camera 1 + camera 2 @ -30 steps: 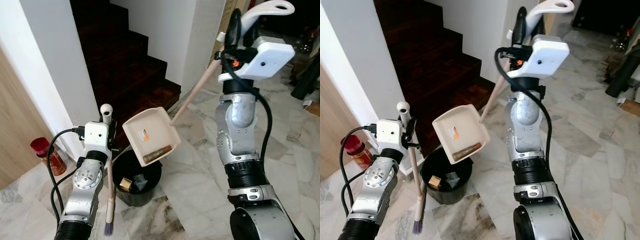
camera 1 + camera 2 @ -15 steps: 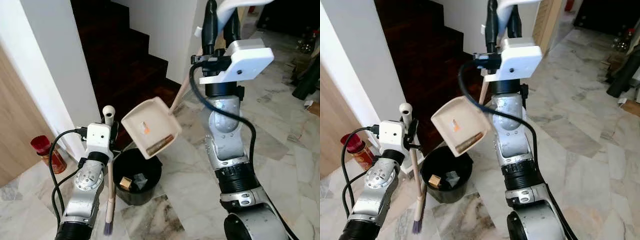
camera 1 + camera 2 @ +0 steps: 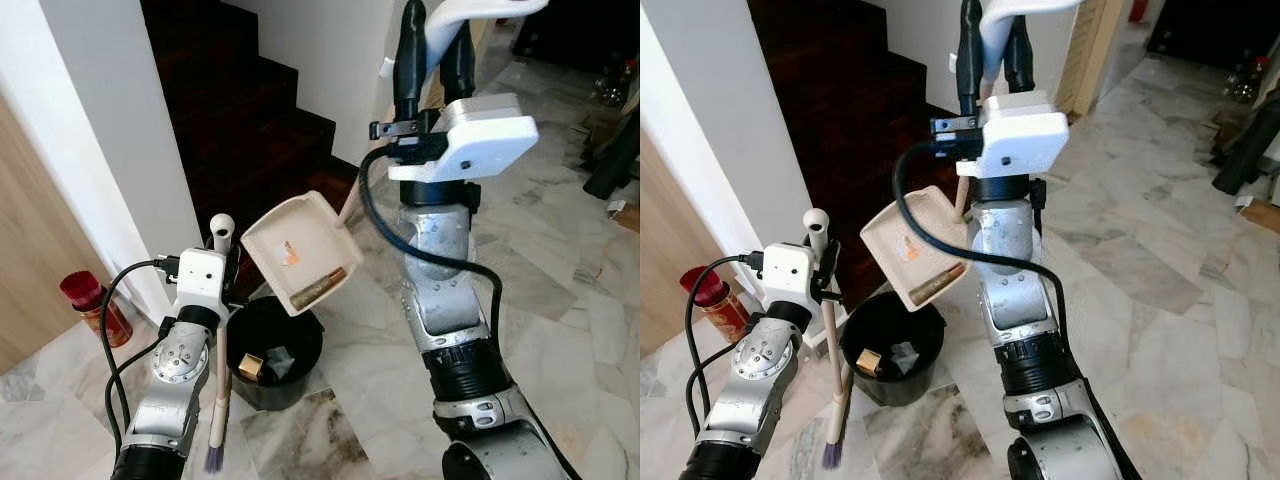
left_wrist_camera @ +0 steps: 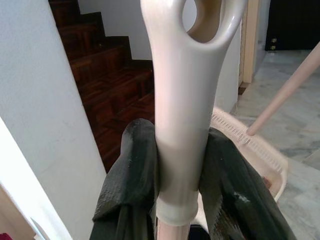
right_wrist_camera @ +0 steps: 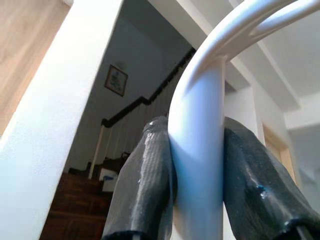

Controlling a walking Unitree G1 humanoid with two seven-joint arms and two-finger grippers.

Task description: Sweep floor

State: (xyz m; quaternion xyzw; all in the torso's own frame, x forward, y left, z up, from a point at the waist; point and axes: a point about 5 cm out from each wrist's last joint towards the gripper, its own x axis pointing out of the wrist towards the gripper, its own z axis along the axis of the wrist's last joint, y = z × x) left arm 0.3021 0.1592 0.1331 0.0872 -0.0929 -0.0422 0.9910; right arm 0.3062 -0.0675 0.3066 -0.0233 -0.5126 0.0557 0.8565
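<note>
You have no readable writing here; the one mark is a small orange sticker on the dustpan's inner face, too small to make out.

Largest first: the dark wooden staircase [image 3: 240,120] climbs away behind a white wall [image 3: 110,130], and the marble floor [image 3: 560,290] spreads to your right.

Your right arm is raised high. The right gripper [image 3: 433,45] is closed around the white looped handle of the dustpan [image 3: 298,250], and the right wrist view shows both black fingers [image 5: 145,180] pressed against that handle. The pan's long stick runs on a slant, from the gripper at the upper right down to the tray at the lower left. The cream tray is tilted, open face turned toward you, with a brown cylindrical piece of rubbish [image 3: 318,289] lying along its lower edge. The tray hangs above the black bin [image 3: 272,352], which stands on the floor at the foot of the stairs with scraps inside.

Your left gripper [image 4: 180,165] is clamped on the broom [image 3: 217,400] just under its looped top. The broom's long axis is nearly upright, bristles down by the floor beside the bin.

A red jar [image 3: 92,306] stands against the wooden panel on your left.
</note>
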